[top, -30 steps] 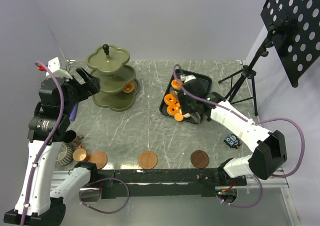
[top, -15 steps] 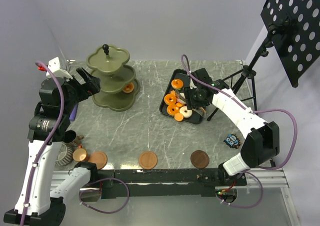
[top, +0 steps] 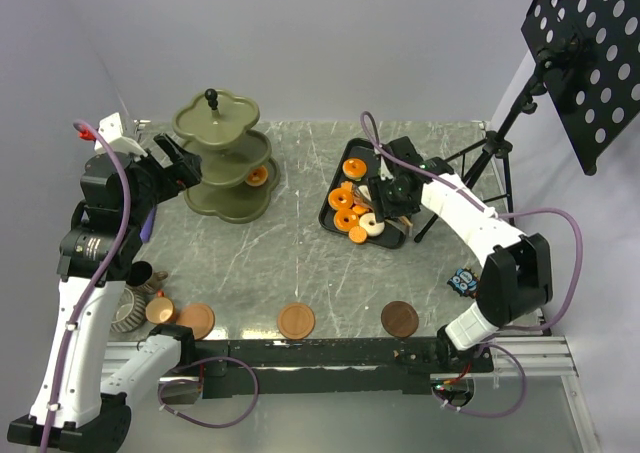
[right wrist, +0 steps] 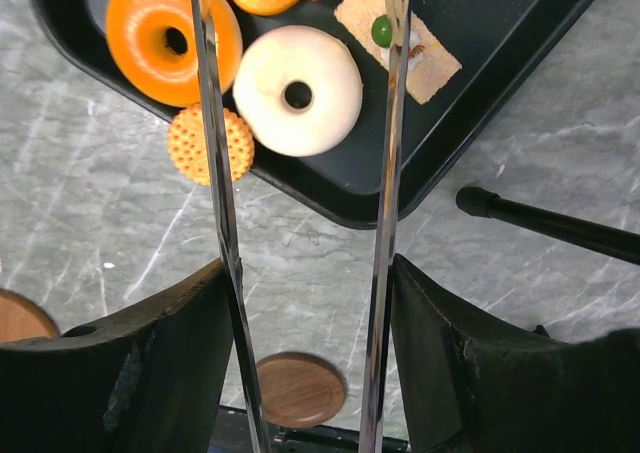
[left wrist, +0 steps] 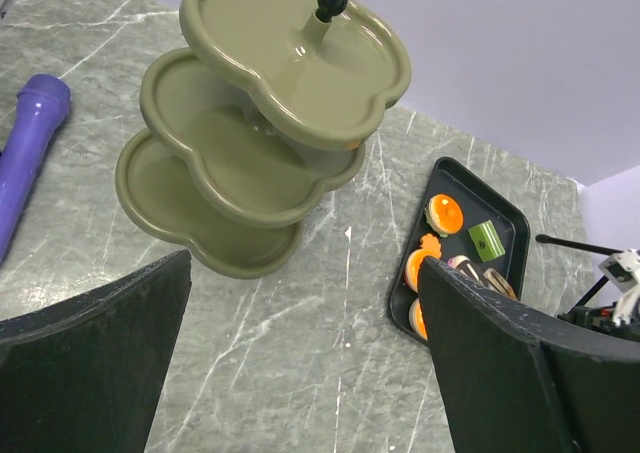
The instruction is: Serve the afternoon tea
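Worktop (top: 300, 248) is carrying every task item. At its far left the olive-green three-tier stand (top: 222, 133) is standing upright and holding one orange pastry (top: 257, 176), apparently on the middle tier. The black tray (right wrist: 515, 28) is lying right of centre, well apart from the stand, and is keeping the remaining pastries (top: 345, 201).

The left gripper (left wrist: 305, 268) is hovering beside the stand with its jaws fully spread and holding nothing. The right gripper (right wrist: 308, 268) is clamping the metal tongs (right wrist: 390, 123) partway closed, and the blades are straddling a white ring pastry (right wrist: 330, 88) on the tray without yet pinching it.

Three saucers (top: 296, 321) are lying along the near edge. The cups (top: 128, 308) are clustering at the near left, none seated on a saucer.

Judgement: serving is only beginning, with most pastries and all cup placements outstanding.
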`<action>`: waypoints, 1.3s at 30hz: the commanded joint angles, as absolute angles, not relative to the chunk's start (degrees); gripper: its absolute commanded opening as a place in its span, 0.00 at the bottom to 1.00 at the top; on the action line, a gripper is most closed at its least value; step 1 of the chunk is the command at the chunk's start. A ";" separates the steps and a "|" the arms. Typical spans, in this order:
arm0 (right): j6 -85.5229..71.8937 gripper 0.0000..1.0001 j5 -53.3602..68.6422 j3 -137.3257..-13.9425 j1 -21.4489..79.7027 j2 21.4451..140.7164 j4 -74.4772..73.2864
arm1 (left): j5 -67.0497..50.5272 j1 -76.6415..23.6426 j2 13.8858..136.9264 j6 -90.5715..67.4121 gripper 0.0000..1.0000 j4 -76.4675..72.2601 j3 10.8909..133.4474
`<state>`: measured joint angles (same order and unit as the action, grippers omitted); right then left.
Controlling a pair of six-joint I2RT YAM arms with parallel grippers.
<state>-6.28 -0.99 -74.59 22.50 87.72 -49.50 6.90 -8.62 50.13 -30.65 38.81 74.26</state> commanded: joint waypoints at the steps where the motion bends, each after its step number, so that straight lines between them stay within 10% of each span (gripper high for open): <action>1: -5.10 0.66 -1.23 -76.99 21.89 89.20 -49.22 | 6.59 -8.88 49.83 -30.32 1.00 36.48 75.06; 21: -2.72 0.66 -5.89 -83.50 21.97 96.15 -52.65 | 7.73 -8.44 49.92 -30.06 1.00 36.83 75.50; 39: 2.98 0.43 -5.98 -83.94 30.30 87.19 -46.94 | 7.82 -8.00 50.10 -30.15 1.00 36.48 75.59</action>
